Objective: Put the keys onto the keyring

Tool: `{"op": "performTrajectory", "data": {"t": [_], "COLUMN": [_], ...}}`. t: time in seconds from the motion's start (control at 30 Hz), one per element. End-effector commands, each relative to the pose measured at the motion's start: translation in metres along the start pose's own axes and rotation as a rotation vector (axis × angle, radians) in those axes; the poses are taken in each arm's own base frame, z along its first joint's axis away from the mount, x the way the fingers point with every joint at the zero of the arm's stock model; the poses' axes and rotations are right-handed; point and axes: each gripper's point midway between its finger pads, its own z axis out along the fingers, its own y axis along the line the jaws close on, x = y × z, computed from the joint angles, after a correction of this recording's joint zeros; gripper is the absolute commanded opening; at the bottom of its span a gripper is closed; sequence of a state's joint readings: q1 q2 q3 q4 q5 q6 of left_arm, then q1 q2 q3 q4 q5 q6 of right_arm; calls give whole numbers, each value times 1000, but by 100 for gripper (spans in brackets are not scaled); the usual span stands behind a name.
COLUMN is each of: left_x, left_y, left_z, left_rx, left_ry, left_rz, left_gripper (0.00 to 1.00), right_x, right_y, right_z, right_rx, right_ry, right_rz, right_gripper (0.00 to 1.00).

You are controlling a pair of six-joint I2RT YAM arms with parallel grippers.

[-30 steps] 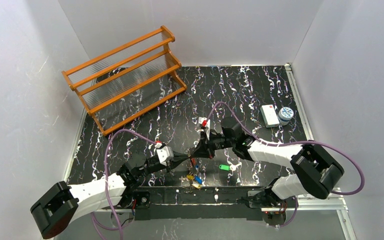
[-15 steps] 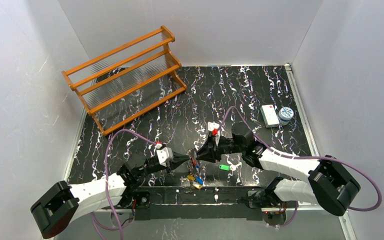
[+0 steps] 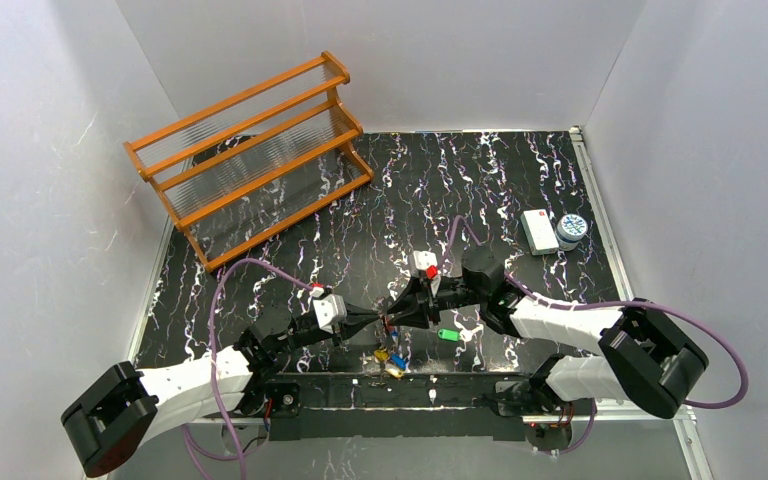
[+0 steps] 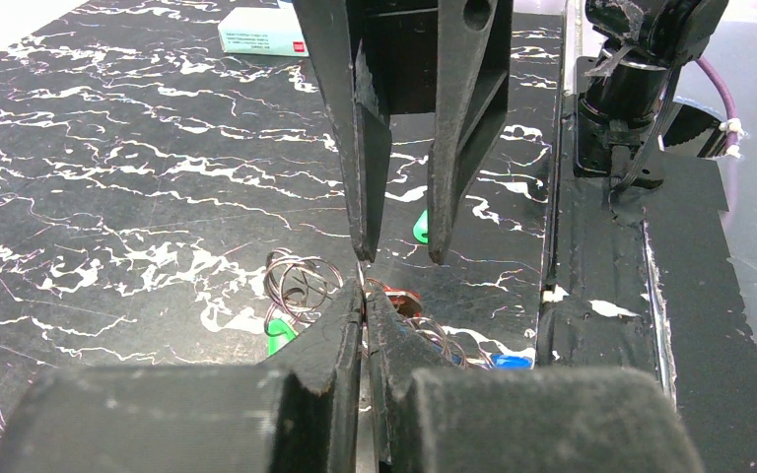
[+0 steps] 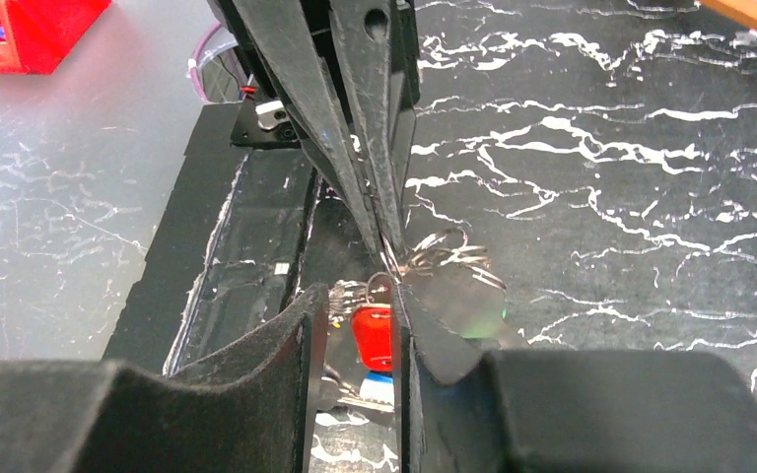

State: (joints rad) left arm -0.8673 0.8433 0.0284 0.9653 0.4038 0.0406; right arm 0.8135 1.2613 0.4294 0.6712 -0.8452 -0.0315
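Note:
My left gripper [image 3: 378, 316] [image 4: 366, 296] is shut on the keyring [image 4: 359, 274], a thin pale wire loop held well above the table near the front edge. My right gripper [image 3: 397, 314] [image 5: 352, 305] faces it tip to tip and is open. A red key tag [image 5: 372, 335] [image 4: 401, 299] hangs between its fingers, close to the right one. Wire coils [image 4: 301, 281] and a green tag [image 4: 278, 335] hang beside the left fingers. A blue tag [image 4: 511, 362] and a yellow one [image 3: 384, 354] lie below. Another green-tagged key [image 3: 448, 335] lies apart to the right.
A wooden rack [image 3: 250, 155] stands at the back left. A white rectangular box [image 3: 537, 231] and a round container [image 3: 571, 230] sit at the right edge. The black base strip [image 3: 400, 385] runs along the near table edge just below the keys.
My right arm has turned a little and its gripper has opened at the left gripper's tips. The left arm has held still with the keyring.

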Motion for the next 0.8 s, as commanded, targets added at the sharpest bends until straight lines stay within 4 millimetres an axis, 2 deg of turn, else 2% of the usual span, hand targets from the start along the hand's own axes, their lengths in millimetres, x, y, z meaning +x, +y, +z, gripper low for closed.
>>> {"op": "performTrajectory", "data": {"t": [0.0,0.37,0.6,0.77], "left_x": [-17,-19,-20,-21], "left_y": [-1,-2,-3,-3], "left_z": [3,4,4,4], "left_rx": [10,19,23,23], "left_ry": [-57,-62,-66,-69], "left_rz": [24,24,24,25], "left_gripper": [0,0,0,0], "right_x": [-25,-20,-25,-28], "right_y": [3,-5,-18,-20], "right_z": [5,11,13,14], "right_rx": [-62,-47,14,18], "right_ry": [-71,-57,-63,-72], "right_rz": [-110,-96,-108,-114], "right_gripper": [38,38,38,37]}}
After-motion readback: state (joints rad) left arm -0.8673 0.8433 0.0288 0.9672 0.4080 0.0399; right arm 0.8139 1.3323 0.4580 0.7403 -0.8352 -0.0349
